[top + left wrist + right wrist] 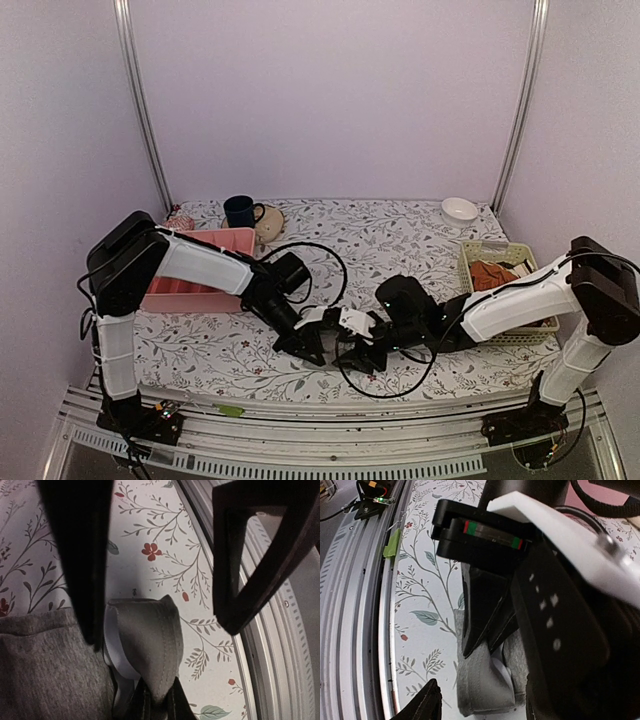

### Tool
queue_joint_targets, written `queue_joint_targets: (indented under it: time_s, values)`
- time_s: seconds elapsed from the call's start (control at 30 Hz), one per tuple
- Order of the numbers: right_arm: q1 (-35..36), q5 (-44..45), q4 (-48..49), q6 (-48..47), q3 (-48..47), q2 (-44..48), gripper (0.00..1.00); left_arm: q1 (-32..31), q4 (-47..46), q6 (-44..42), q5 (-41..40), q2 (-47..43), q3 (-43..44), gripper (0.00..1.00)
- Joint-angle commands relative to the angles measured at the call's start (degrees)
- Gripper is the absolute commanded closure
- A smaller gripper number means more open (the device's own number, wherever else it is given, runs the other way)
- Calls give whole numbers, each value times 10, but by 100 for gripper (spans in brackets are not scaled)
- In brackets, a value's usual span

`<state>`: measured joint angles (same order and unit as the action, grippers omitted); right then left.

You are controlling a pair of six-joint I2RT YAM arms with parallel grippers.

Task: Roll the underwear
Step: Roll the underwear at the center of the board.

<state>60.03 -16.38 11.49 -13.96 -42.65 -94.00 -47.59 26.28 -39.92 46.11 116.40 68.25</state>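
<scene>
Left wrist view: left claw (162,630) closed on the underwear (50,670); right claw (482,700) straddles it, grip unclear.

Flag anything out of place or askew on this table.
Only the underwear: one corner near the front rail is folded over, showing pale trim, inside the closed left gripper. Nothing looks spilled or damaged.

Site: robot test booth, lab | plain pale walls (330,90) left, far, right | metal posts (140,100) | left arm (200,262), right arm (520,295) on near rail (330,425) | floral tablecloth (380,230)
</scene>
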Motion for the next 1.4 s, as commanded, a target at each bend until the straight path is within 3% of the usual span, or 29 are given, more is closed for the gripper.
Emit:
queue_joint_targets:
  time_s: [0.0,0.47,0.57,0.67,0.77,1.0,1.37]
  values:
    - [11,36,30,-65,-41,-41,43,3,21,8,-21,27,-5,99]
    - [33,16,7,-100,-59,-112,50,6,18,9,-17,36,-3,98]
    - [33,19,2,-95,-60,-127,58,7,16,10,-20,35,-3,97]
    - [33,14,-4,-90,-59,-133,75,12,7,16,-17,27,-8,94]
    - [33,2,-12,-85,-59,-130,100,18,-1,19,-22,9,-13,84]
    - [31,-70,-42,-30,-62,-118,100,47,-73,62,-35,-97,-48,54]
    - [-31,-217,-120,82,-112,-144,100,115,-237,121,-126,-346,-207,38]
